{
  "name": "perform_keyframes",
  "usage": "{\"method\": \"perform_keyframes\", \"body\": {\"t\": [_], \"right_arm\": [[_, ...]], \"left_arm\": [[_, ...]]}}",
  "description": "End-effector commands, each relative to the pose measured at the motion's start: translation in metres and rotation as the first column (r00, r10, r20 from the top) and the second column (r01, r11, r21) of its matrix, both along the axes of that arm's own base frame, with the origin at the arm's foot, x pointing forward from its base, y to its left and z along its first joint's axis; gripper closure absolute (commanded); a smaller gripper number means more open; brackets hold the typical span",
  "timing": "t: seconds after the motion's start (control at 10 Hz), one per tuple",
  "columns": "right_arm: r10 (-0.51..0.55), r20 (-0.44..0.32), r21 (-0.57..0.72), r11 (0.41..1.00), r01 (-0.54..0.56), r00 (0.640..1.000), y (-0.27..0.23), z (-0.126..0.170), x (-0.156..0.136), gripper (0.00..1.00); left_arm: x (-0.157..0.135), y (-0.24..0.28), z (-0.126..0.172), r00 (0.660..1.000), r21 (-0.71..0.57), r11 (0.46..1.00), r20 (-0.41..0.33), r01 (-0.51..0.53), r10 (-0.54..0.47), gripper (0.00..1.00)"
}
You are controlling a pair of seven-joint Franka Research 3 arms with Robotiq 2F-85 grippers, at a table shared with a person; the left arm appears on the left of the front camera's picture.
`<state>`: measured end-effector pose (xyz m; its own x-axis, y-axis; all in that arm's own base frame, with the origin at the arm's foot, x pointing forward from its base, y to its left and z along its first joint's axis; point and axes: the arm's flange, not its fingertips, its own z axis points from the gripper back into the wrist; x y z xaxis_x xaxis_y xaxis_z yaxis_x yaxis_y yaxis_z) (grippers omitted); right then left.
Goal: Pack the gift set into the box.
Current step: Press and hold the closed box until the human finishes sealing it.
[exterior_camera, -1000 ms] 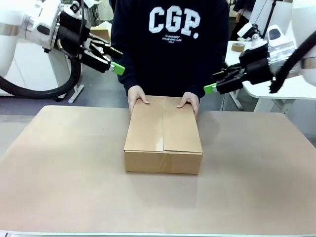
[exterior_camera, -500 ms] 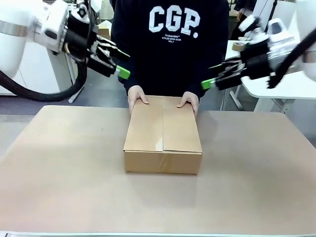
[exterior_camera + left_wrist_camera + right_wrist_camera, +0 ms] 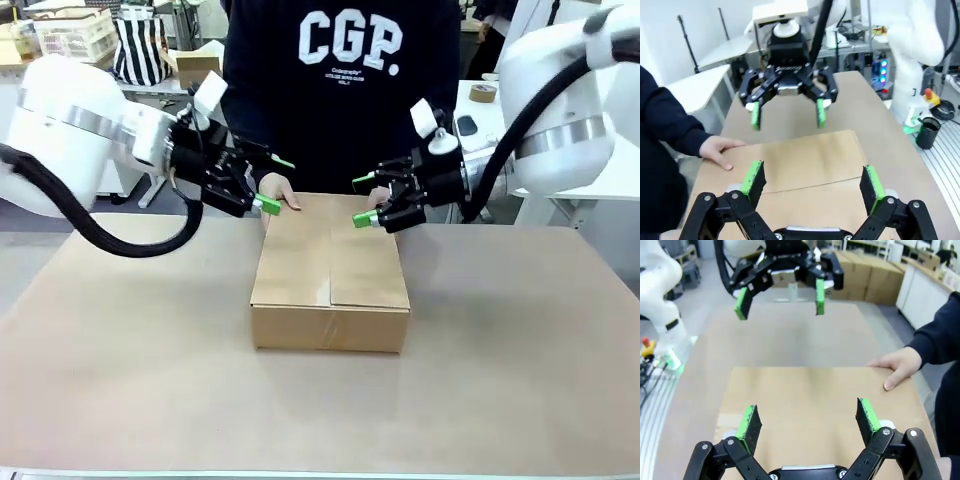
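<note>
Both grippers are spread wide and hold nothing. Seen from the front, the left gripper [image 3: 272, 183] and the right gripper [image 3: 362, 200] face each other tip to tip, hovering just above the far end of the box [image 3: 330, 270], one from each side. Each wrist view agrees: its own green pads stand well apart over plain cardboard, with the opposite gripper head-on across the lid. The box lies at the middle of the table [image 3: 110, 340], its long axis running from the robot toward the person, an arrangement that gives both arms equal reach to the top. Its flaps [image 3: 295, 260] are folded shut and meet along a seam [image 3: 331, 250] down the centre, so whether the gift set is inside cannot be told. The person lays one hand [image 3: 282, 195] on the far corner by the left gripper and the other hand [image 3: 720, 147] on the far corner by the right gripper, palms down, probably to pin the box so that it neither slides nor tips while the robot works on it. Wide jaws at lid height suggest that the arms are placed either to catch the flap edges and open them or to press them flat; which of the two cannot be settled. Main risk: the fingertips are near the person's hands, so any closing or descending move calls for care.
</note>
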<state>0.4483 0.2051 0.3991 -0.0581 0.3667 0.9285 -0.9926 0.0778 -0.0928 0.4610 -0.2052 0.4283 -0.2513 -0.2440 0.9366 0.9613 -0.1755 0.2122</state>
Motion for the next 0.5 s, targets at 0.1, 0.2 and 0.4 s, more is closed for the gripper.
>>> {"method": "perform_keyframes", "body": {"t": [0.1,0.2,0.4], "right_arm": [[0.076,-0.022,0.122,0.99,-0.073,0.997,-0.007,-0.061,0.005,0.0],[0.077,-0.051,0.117,0.991,-0.071,0.996,-0.013,-0.078,0.005,0.0],[0.116,-0.079,0.133,0.985,-0.105,0.99,-0.027,-0.098,0.012,0.0]], "left_arm": [[0.01,-0.004,-0.033,0.996,-0.033,0.999,-0.089,-0.03,0.027,0.0],[0.014,0.0,-0.045,0.989,-0.023,0.999,-0.142,-0.042,0.038,0.0],[0.017,0.008,-0.072,0.971,-0.002,0.999,-0.233,-0.055,0.053,0.0]]}}
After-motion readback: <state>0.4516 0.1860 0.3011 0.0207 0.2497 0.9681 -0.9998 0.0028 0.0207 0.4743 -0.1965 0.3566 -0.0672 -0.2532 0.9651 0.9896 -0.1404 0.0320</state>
